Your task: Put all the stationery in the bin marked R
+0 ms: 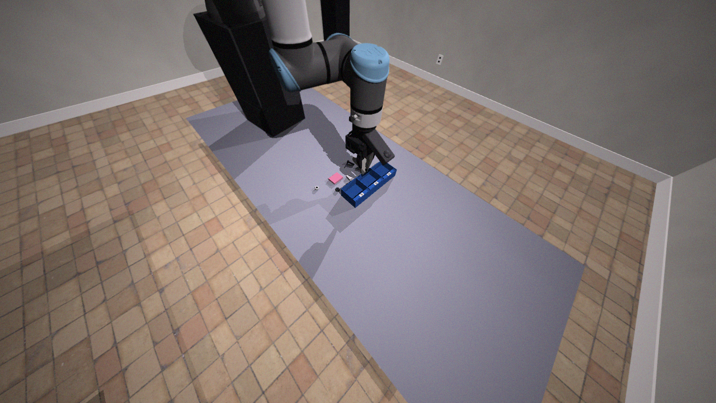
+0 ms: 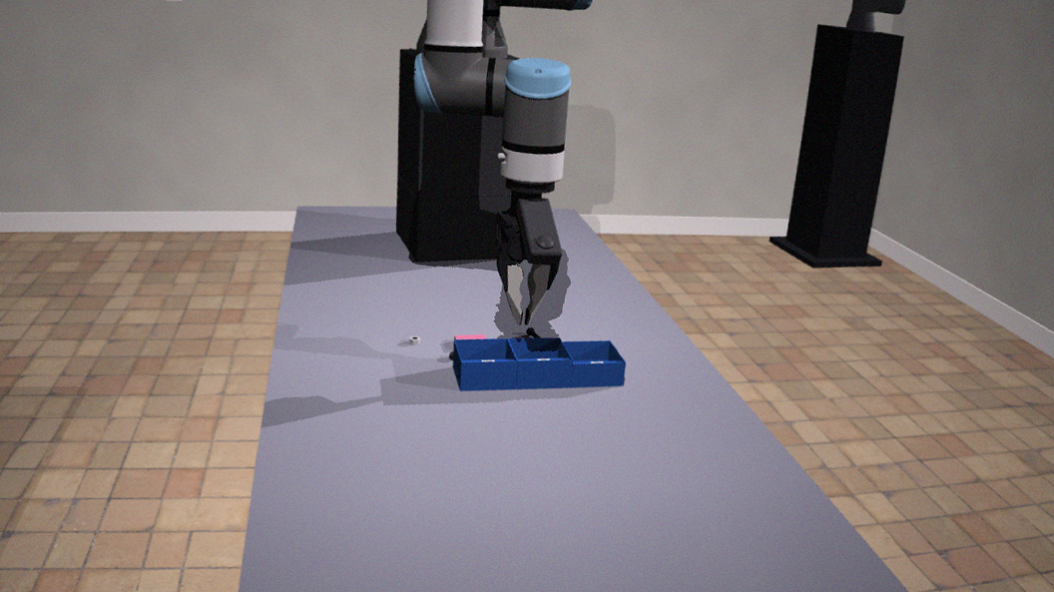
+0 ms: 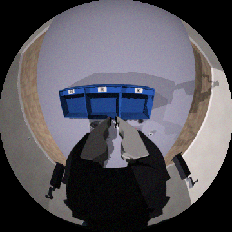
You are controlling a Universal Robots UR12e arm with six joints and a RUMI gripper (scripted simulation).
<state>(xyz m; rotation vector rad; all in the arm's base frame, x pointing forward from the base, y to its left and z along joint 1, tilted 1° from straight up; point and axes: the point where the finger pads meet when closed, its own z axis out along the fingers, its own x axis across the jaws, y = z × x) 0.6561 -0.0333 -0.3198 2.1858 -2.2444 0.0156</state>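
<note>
The dark two-jaw hand (image 2: pixel 525 322) hangs low, pointing down, just behind the row of three joined blue plastic bins (image 2: pixel 494 373), on the arm's side of it. Its jaws are together, and nothing shows plainly between them, so I judge it empty.

In the wrist view the tips sit at the near wall of the middle bin, marked R (image 3: pixel 102 106), with H to one side and K to the other. All three stand upright.

The flat pink rectangular eraser (image 1: pixel 334 177) lies on the grey worktop (image 1: pixel 450 260), off the K end of the row and on the same side of the bins as the hand. A reach for it therefore runs sideways along the row, without crossing a bin, then back to the middle compartment.

A small dark object (image 1: pixel 348 163) rests near the tips, and a small pale ring-shaped part (image 1: pixel 316 188) lies beyond the eraser. Both are too small to identify.
</note>
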